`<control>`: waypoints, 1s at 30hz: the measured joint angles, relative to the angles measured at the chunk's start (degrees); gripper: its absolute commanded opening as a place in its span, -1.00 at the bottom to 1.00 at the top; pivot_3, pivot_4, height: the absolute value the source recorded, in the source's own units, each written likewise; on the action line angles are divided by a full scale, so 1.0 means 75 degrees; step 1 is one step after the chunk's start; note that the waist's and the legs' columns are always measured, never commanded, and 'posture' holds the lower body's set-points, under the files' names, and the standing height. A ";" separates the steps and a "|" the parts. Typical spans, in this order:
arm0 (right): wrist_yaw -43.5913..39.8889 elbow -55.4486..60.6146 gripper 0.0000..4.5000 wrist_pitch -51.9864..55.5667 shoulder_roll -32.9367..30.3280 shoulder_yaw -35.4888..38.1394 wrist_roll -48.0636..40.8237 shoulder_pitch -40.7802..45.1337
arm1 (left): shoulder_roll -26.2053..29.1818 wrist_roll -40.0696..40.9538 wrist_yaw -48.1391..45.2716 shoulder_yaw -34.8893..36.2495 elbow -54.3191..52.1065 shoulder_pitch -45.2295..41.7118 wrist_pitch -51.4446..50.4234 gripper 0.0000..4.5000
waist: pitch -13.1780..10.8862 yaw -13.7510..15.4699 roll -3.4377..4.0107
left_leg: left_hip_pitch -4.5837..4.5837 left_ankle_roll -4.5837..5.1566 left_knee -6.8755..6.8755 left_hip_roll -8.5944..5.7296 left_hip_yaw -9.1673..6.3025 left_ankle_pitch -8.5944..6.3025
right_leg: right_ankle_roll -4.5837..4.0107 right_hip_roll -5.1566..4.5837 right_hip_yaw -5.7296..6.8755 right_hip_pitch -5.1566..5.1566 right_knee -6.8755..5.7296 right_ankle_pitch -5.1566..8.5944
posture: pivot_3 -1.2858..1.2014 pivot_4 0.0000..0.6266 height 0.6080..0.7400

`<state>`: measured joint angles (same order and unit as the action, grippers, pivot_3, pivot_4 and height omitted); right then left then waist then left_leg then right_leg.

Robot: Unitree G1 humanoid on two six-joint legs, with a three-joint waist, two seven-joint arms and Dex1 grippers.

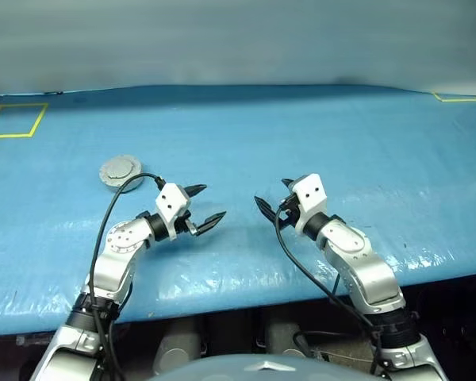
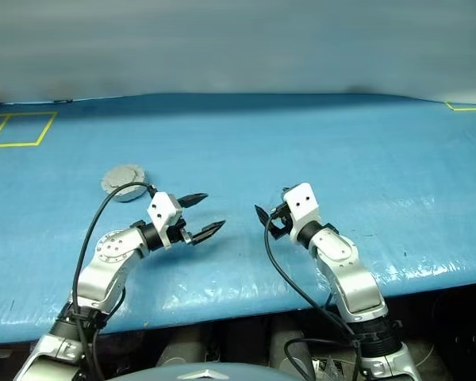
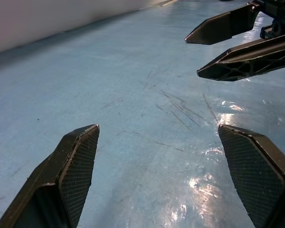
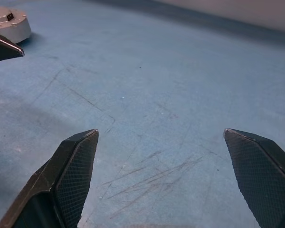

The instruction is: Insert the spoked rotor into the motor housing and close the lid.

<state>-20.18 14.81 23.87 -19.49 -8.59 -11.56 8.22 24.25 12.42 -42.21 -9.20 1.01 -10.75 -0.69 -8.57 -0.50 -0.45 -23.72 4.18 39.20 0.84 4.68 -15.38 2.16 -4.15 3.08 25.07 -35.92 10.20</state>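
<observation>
The motor housing (image 1: 120, 171) is a round grey casing on the blue table, far left of centre. Its lid (image 1: 122, 167) lies flat on top with the plain grey face up. The casing also sits beyond a left fingertip (image 4: 4, 47) in the right wrist view, as the housing (image 4: 7, 23). The spoked rotor is out of view. My left gripper (image 1: 213, 202) hovers open and empty, nearer than the housing and to its right. My right gripper (image 1: 271, 193) faces it across a small gap, open and empty. From the left wrist, the right gripper (image 3: 194, 57) has its jaws spread.
The blue table cover (image 1: 317, 135) has yellow taped rectangles at the far left (image 1: 14, 119) and far right (image 1: 460, 98). Its front edge (image 1: 246, 298) runs just below both forearms. A pale wall stands behind the table.
</observation>
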 measured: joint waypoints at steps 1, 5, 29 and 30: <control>-0.0014 -0.0002 0.98 0.0000 -0.0001 -0.0005 0.0033 0.0022 | -0.0014 -0.0035 0.0048 0.0001 0.0049 0.0000 0.0002 0.90 | 0.0000 -0.0007 0.0000 | 0.0000 0.0001 0.0000 0.0000 0.0001 0.0000 | 0.0000 0.0000 0.0000 0.0001 0.0000 0.0000 | 0.03 -0.52 1.00; -0.0153 -0.0021 0.98 0.0005 0.0016 -0.0014 0.0132 0.0039 | -0.0189 -0.0065 0.0119 0.0019 0.0121 0.0006 0.0005 0.90 | 0.0000 -0.0003 0.0000 | -0.0001 0.0002 0.0000 0.0000 0.0002 -0.0001 | 0.0000 0.0000 0.0000 0.0000 0.0001 -0.0001 | 0.03 -0.52 1.00; -0.0078 -0.0088 0.98 0.0058 0.0640 0.0012 0.0325 0.0311 | -0.0359 -0.0143 0.0453 0.0324 0.0124 0.0060 0.0206 0.90 | 0.0000 -0.0005 0.0000 | 0.0003 -0.0001 0.0005 -0.0001 0.0000 0.0001 | -0.0008 0.0001 0.0001 -0.0006 -0.0002 -0.0010 | 0.03 -0.52 1.00; -0.0070 -0.0088 0.98 0.0058 0.0668 0.0015 0.0320 0.0310 | -0.0359 -0.0143 0.0453 0.0324 0.0125 0.0061 0.0206 0.90 | 0.0000 0.0000 0.0000 | 0.0003 -0.0004 0.0005 -0.0002 0.0000 0.0003 | -0.0016 0.0001 0.0001 -0.0007 -0.0002 -0.0015 | 0.03 -0.52 1.00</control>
<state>-20.71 14.15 24.30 -14.48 -8.48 -9.16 10.54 21.56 11.34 -38.82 -6.78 1.95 -10.29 0.85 -8.57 -0.50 -0.45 -23.70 4.15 39.24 0.83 4.68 -15.36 2.03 -4.14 3.09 25.02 -35.93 10.08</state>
